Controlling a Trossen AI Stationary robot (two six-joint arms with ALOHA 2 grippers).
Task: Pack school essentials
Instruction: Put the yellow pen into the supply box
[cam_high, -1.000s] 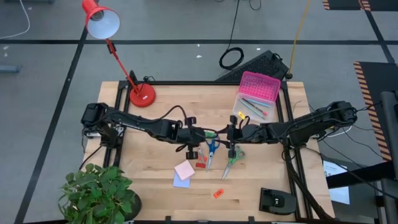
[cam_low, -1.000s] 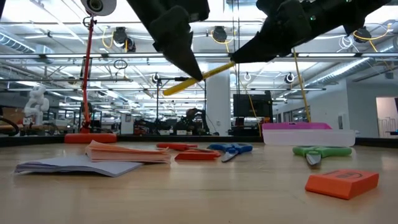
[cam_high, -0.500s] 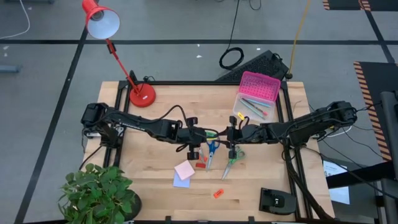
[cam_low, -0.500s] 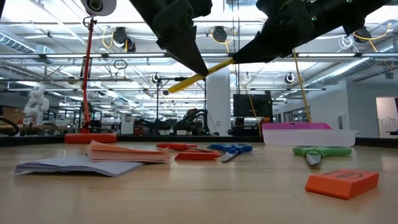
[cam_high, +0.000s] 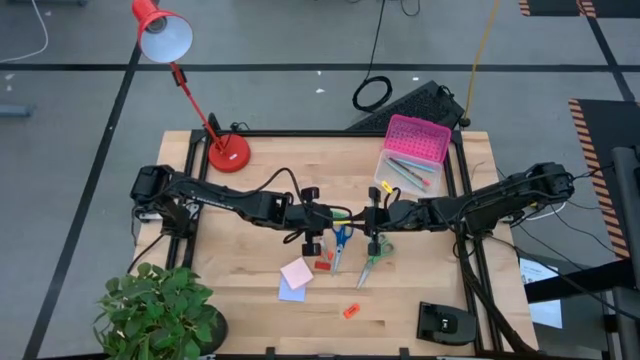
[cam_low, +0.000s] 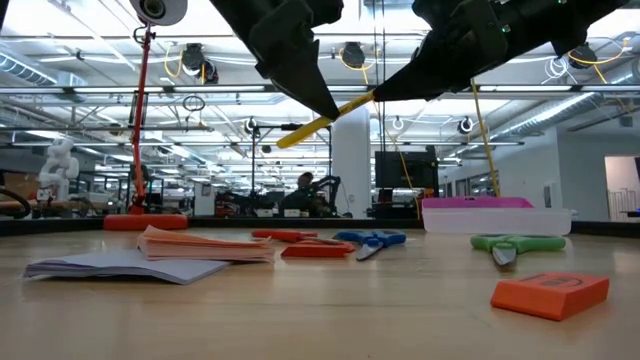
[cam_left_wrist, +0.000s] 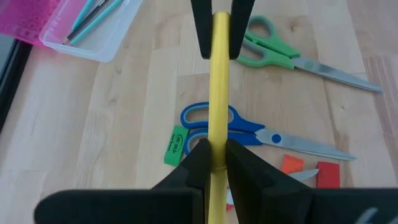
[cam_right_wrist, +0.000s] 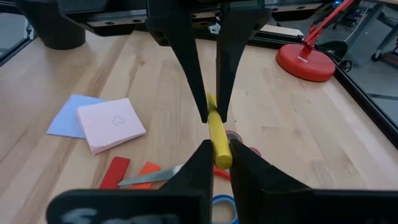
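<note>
Left hand (cam_left_wrist: 212, 163), right hand (cam_right_wrist: 216, 154), both gripping yellow pencil (cam_left_wrist: 218, 93)

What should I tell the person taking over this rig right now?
Left claw and right claw are both shut on the yellow pencil, held in the air mid-table.
Clear box at the back right already holds a few pens.
Left on the table: blue scissors, green scissors, red scissors, pink notes on blue notes, green eraser, orange eraser.
Next: finish the handover, box the pencil.
</note>
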